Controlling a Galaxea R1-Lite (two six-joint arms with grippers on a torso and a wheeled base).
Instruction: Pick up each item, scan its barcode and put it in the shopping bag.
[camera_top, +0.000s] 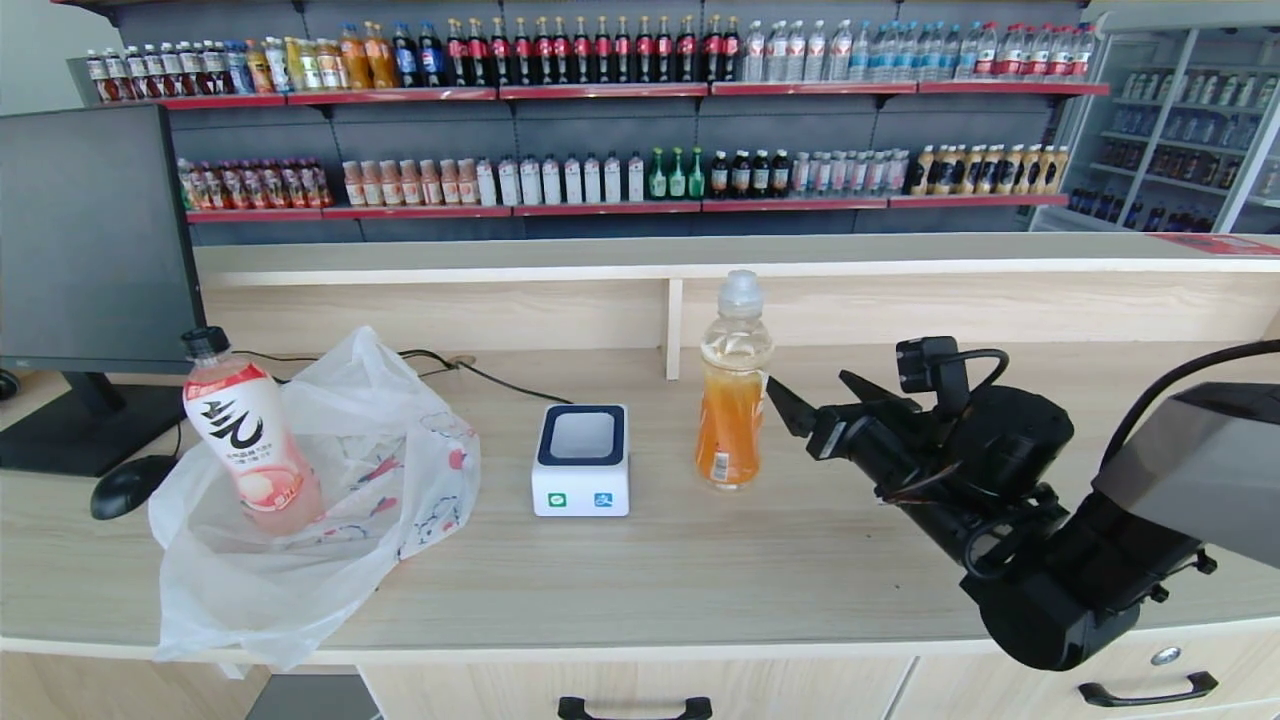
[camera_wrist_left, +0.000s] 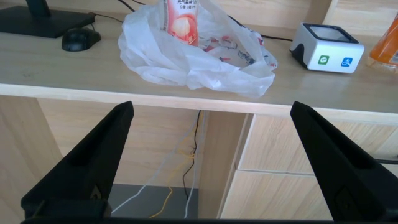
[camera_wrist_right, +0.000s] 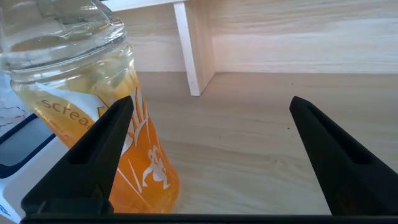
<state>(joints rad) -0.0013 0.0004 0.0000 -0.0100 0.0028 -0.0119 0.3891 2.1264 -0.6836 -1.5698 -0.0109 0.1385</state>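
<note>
Right gripper (camera_top: 810, 395): spread wide, empty, just beside orange bottle (camera_top: 732, 400).
Left gripper (camera_wrist_left: 211, 162): spread wide, empty, before the counter (camera_wrist_left: 62, 74).
Shopping bag (camera_top: 400, 470): holds pink bottle (camera_top: 245, 430).

The counter (camera_top: 700, 560) is lit brightly and evenly from overhead, and only faint, soft shadows are cast at the foot of the orange bottle (camera_top: 731, 410) and the scanner (camera_top: 582, 462). A pale sheen is carried by the folds of the shopping bag (camera_top: 400, 470). Straight lines are tilted toward the head view's edges, as on the leaning side of the monitor (camera_top: 90, 240). Under the counter, the recess (camera_wrist_left: 168, 162) is left in shade
</note>
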